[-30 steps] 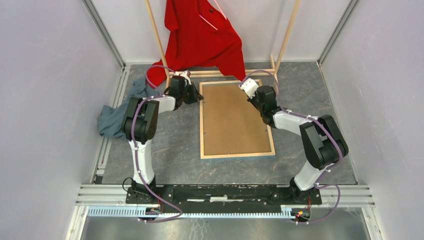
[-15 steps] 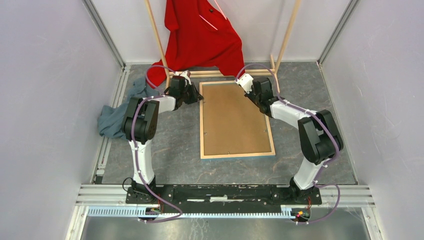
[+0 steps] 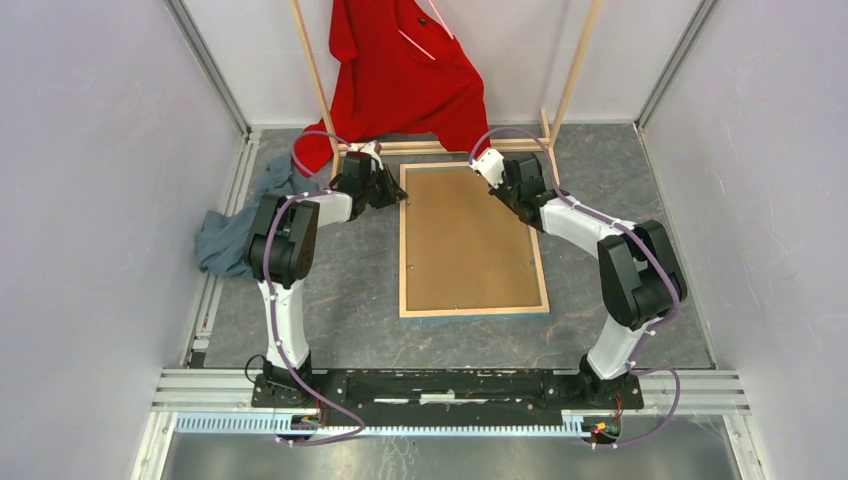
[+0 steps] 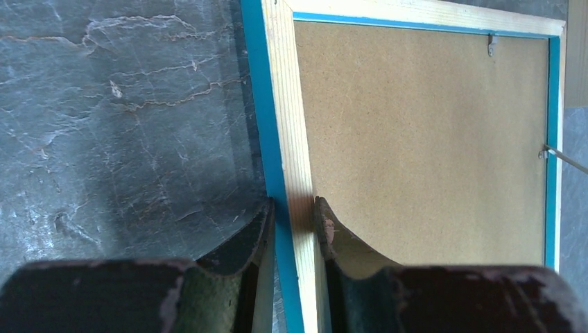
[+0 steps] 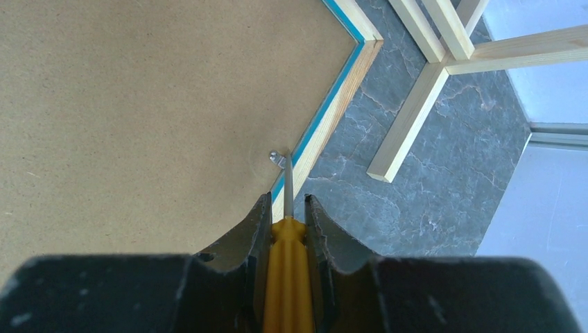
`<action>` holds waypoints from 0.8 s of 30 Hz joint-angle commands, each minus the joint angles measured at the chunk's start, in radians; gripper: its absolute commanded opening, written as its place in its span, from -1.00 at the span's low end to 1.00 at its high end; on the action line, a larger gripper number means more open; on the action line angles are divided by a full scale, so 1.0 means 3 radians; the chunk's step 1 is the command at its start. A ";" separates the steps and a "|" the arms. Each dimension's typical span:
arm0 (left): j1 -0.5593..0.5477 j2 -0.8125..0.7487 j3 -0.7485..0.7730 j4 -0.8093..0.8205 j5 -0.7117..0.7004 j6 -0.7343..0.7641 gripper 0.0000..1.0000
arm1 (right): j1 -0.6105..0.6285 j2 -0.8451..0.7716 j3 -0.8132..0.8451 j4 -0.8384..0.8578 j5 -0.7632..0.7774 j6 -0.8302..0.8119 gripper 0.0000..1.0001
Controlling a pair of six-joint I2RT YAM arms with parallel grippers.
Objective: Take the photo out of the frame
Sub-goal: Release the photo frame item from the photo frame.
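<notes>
One metal tab (image 5: 278, 159) overlaps backing board (image 5: 139, 104) beside the frame (image 5: 338, 111).

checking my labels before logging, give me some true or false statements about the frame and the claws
1. The frame lies back side up, its brown backing board showing. True.
2. The left claw hangs open, clear of the frame. False: it is shut on the frame's left rail.
3. The right claw holds a screwdriver with a yellow handle. True.
4. The screwdriver's tip is at the frame's near edge. False: it is by a metal tab near the far right corner.
5. The photo lies in plain view beside the frame. False: no photo shows; the backing board sits in the frame.
</notes>
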 commanded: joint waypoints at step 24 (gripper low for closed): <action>0.0010 -0.0241 -0.0120 -0.0542 -0.0165 0.0036 -0.25 | -0.0169 -0.0082 0.0364 -0.1060 -0.0333 0.0039 -1.00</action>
